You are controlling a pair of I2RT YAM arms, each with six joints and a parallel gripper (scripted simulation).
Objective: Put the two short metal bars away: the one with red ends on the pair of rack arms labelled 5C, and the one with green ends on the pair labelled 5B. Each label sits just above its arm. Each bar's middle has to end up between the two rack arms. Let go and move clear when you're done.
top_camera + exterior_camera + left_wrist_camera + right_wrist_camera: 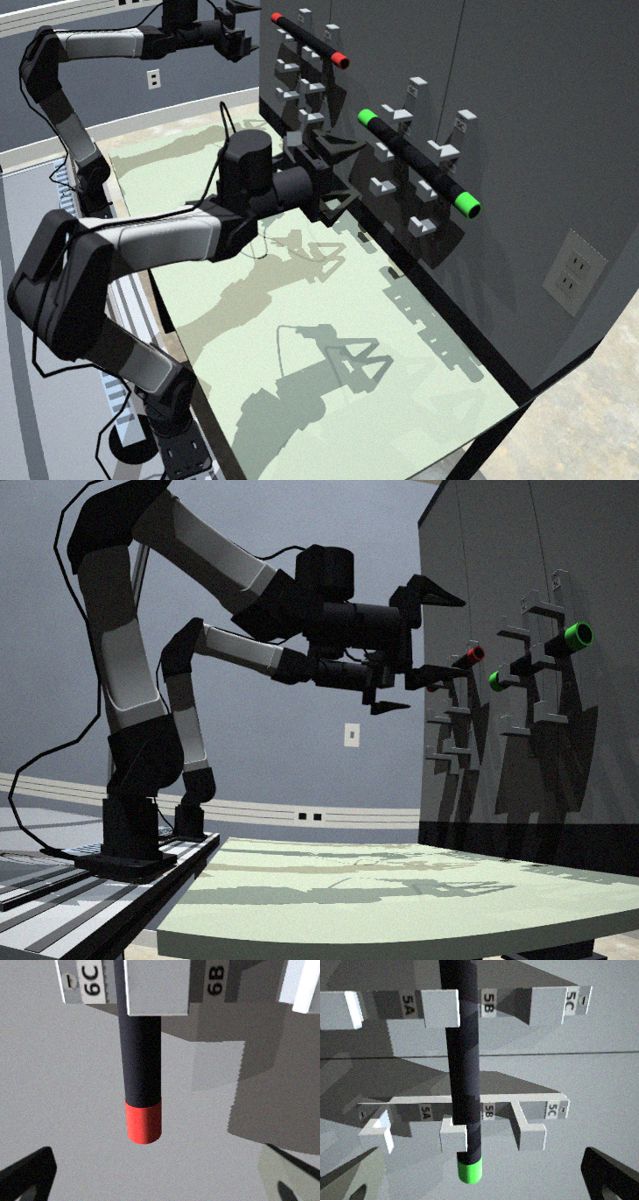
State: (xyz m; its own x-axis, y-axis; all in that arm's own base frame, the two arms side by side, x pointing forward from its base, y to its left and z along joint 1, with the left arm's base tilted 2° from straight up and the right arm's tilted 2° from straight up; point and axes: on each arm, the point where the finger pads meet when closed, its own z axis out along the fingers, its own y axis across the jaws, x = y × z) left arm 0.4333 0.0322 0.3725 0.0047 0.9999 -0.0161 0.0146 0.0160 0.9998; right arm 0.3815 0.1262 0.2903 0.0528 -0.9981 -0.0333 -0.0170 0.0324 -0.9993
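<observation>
The red-ended bar [309, 40] [474, 655] [142, 1070] lies across the rack arms labelled 6C. My left gripper [252, 28] [157, 1155] is open and empty, in front of that bar's end. The green-ended bar [417, 159] [554, 645] [466, 1056] lies on the pair of arms labelled 5B, behind their raised tips. My right gripper [361, 167] [461, 637] [482, 1156] is open and empty, in front of that bar's near end in its wrist view. The 5C arms [446, 151] [532, 1137] hold no bar. The left gripper's upper finger is hidden in the exterior view.
Both racks are fixed to the dark wall panel [516, 170] [485, 526]. Lower empty rack arms [422, 226] [551, 712] stick out below the green-ended bar. A pale green table [319, 439] [319, 924] stands beneath the arms.
</observation>
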